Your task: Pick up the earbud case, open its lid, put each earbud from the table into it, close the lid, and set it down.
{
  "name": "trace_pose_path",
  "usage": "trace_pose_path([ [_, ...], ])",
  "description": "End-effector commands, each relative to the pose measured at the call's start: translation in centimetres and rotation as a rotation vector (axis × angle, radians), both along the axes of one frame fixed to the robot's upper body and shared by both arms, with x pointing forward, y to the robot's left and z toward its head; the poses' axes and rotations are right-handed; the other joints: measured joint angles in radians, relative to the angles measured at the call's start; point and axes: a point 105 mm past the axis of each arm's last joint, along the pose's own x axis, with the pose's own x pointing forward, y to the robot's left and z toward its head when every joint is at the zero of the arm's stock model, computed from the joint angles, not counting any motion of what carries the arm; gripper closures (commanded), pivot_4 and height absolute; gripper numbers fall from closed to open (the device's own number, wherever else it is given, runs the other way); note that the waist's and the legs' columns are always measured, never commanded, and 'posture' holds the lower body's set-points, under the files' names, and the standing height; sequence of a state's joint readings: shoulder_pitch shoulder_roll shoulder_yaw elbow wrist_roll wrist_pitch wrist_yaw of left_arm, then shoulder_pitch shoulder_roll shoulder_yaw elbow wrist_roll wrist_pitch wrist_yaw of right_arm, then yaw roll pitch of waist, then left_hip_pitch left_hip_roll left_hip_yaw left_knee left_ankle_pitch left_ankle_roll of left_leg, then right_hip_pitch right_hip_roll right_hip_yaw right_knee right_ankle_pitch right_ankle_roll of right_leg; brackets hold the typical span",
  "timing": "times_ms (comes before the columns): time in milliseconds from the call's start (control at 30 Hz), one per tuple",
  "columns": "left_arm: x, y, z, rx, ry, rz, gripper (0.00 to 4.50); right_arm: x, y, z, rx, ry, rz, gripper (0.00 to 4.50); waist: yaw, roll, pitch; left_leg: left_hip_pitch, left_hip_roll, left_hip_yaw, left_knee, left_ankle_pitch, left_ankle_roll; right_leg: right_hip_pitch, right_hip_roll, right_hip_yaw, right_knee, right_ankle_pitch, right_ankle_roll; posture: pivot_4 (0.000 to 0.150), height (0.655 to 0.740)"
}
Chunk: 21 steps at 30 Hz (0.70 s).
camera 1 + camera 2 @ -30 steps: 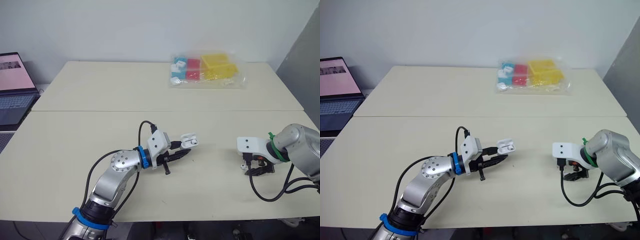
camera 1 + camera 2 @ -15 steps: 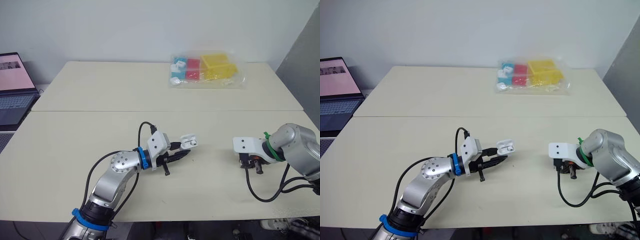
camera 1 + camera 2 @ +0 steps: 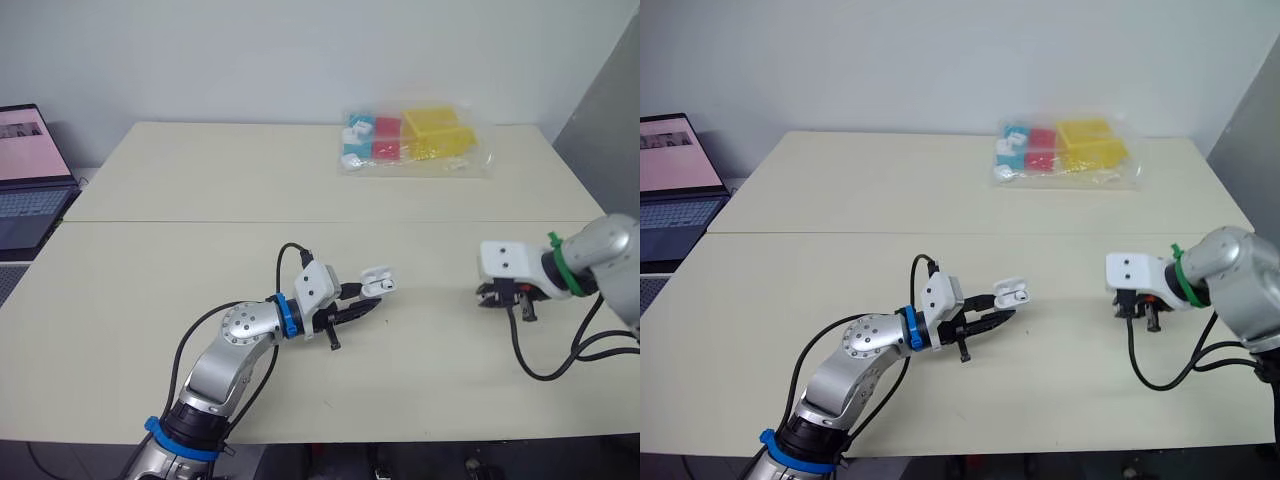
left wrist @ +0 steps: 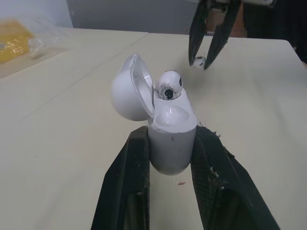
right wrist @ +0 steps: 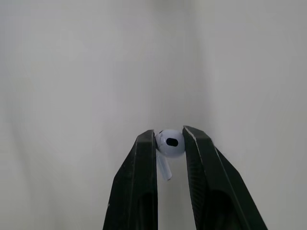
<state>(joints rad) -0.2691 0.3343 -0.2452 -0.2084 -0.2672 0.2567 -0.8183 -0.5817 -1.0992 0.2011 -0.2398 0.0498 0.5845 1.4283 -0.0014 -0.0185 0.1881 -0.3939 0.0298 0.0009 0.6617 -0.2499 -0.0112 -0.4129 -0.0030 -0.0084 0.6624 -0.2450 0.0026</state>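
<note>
Two earbuds are visible, and both are off the desk (image 3: 150,300). One sits in the earbud case (image 4: 171,122), its rounded head poking up out of the well with the dark opening facing the wrist camera (image 4: 169,86). The other earbud (image 5: 170,143) is pinched by its head between the fingers of the right pincer (image 5: 169,139), with its short stem hanging down between them.

The white case stands upright with its lid (image 4: 128,88) swung open and leaning back to one side. The left pincer (image 4: 171,143) is clamped on the lower body of the case, one black finger (image 4: 136,158) pressed against each flank. In the head views the case sits near the centre of the frame, a little below the middle, and is held just above the desk surface.

The right pincer is at the right of the frame, at about the same height as the case and well apart from it. Its fingers point downward, and it hangs above the desk with the earbud in its grip.

A seam (image 3: 200,222) runs across the frame above the arms, where two desk tops meet. In the upper right of centre lies a clear plastic bag (image 3: 415,142) holding blue, red and yellow pieces. An open laptop (image 3: 28,175) sits at the left edge of the frame.
</note>
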Motion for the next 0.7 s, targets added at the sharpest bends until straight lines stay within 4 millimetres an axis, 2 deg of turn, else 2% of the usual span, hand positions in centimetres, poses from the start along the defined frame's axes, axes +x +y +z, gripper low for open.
trace_pose_path([
  [33,0.4,-0.1,1.6,-0.044,-0.038,-0.003,3.70,-1.4,3.3,4.3,0.299,-0.058,0.095,4.07,0.000,0.000,0.000,0.000,0.000,0.000,0.000,0.000,0.000,0.000,0.000,0.000,0.000,0.000,0.000,0.150,0.7400],
  [133,0.7,-0.1,2.0,-0.044,-0.043,-0.010,3.70,-1.8,5.2,6.6,0.525,-0.122,0.103,4.07,-0.001,0.000,0.000,0.000,0.000,0.000,0.000,0.000,0.000,0.000,0.000,0.000,0.000,0.000,0.000,0.150,0.7400],
  [233,1.1,-0.1,2.4,-0.046,-0.052,-0.012,3.70,-1.9,6.2,7.6,0.655,-0.166,0.067,4.07,0.001,0.000,0.000,0.000,0.000,-0.001,0.001,0.000,0.000,0.001,0.000,0.000,0.001,0.000,0.000,0.150,0.7400],
  [300,1.2,0.0,2.7,-0.050,-0.056,-0.011,3.70,-2.2,6.9,7.6,0.729,-0.162,0.056,4.07,0.001,0.000,0.000,0.000,0.000,0.000,0.001,0.000,0.000,0.001,-0.001,0.001,0.000,0.000,0.000,0.150,0.7400],
  [400,1.5,-0.2,3.3,-0.060,-0.064,-0.012,3.70,-2.8,8.6,7.6,0.950,-0.185,0.026,4.07,0.001,-0.002,-0.001,-0.001,0.000,-0.001,0.001,0.000,0.000,0.001,0.000,0.000,0.000,0.000,0.000,0.150,0.7400],
  [600,1.7,-0.4,4.0,-0.083,-0.067,-0.006,3.70,-2.8,11.2,7.2,1.111,-0.274,-0.050,4.07,-0.002,-0.001,0.000,-0.002,0.000,0.000,0.000,0.000,0.000,-0.002,0.000,0.001,0.001,0.000,0.001,0.150,0.7400],
  [700,1.6,-0.5,4.2,-0.086,-0.067,-0.007,3.70,-2.3,11.9,6.3,1.135,-0.317,-0.086,4.07,-0.002,-0.001,0.000,-0.003,0.000,-0.001,0.000,0.000,0.000,-0.002,0.001,0.000,0.001,0.000,0.000,0.150,0.7400],
])
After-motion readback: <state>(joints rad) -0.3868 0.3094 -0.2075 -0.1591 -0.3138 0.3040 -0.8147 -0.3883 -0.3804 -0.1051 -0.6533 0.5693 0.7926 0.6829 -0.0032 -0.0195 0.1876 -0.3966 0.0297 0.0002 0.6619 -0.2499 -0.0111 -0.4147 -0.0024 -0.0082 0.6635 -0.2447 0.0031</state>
